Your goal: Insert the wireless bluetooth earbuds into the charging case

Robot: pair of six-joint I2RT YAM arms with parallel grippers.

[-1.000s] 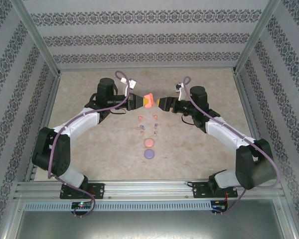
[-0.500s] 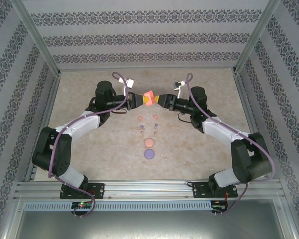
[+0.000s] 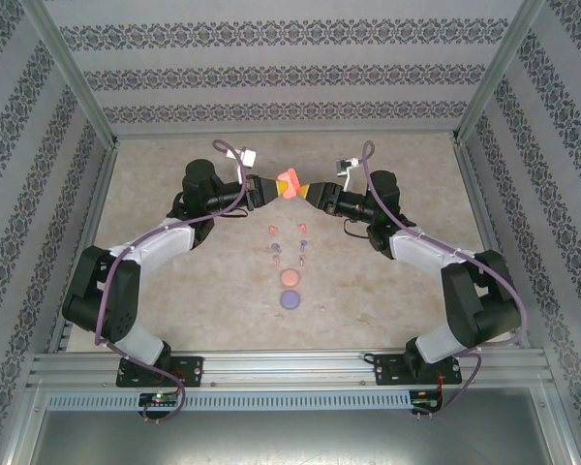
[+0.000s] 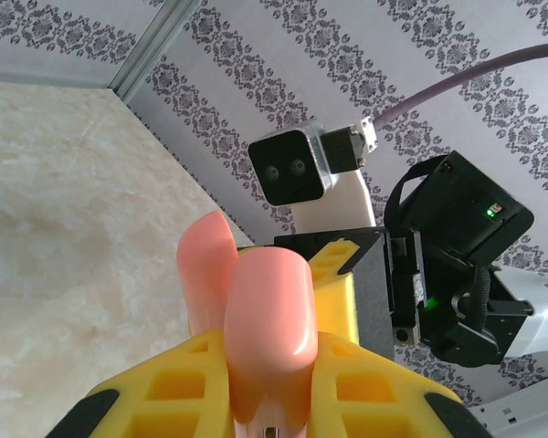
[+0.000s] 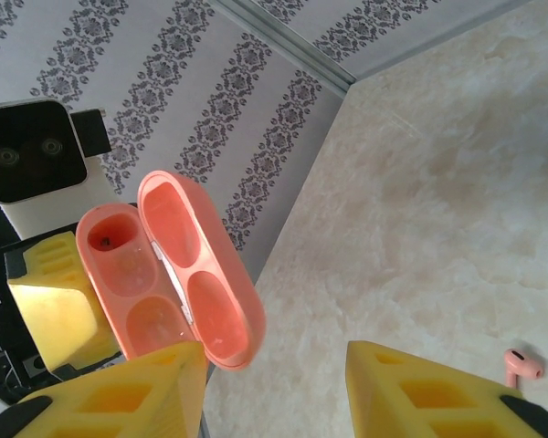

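Left gripper (image 4: 267, 388) clamps the open charging case (image 5: 196, 269) aloft, cavities toward the right gripper (image 5: 276, 365), whose jaws sit apart at the lid, probably for a regrip.

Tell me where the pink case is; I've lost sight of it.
Top view, far middle of the table: the pink case, lid open, is clamped in the left gripper, the right gripper just right of it.
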